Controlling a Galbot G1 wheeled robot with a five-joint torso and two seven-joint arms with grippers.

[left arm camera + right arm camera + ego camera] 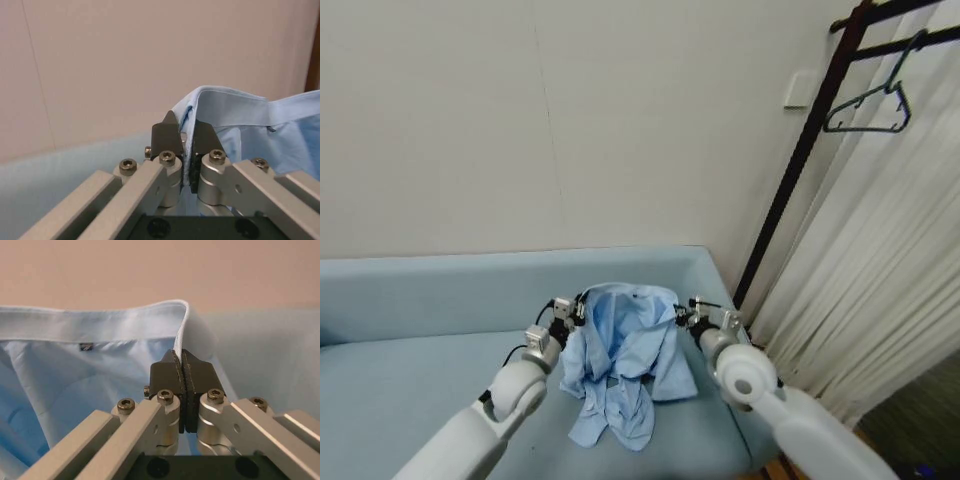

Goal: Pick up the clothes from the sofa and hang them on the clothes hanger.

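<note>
Both arms extend over the light-blue sofa (400,380). The left gripper (570,312) is clamped on one collar end of the blue shirt (625,350), with fabric between its nearly closed fingers. The right gripper (686,316) is pinched tight on the opposite collar end. The blue shirt hangs between them, its hem resting on the seat. The black hanger (868,108) hangs on the clothes rack (798,165), well apart.

Shirt (620,350) hangs over the sofa (420,310) seat near its right end, just before the backrest. Left gripper (572,310) pinches its left edge, right gripper (682,316) its right. Past the sofa's right end stands the rack (787,180), hanger (867,102) on its bar, curtain (880,290) just beside.
</note>
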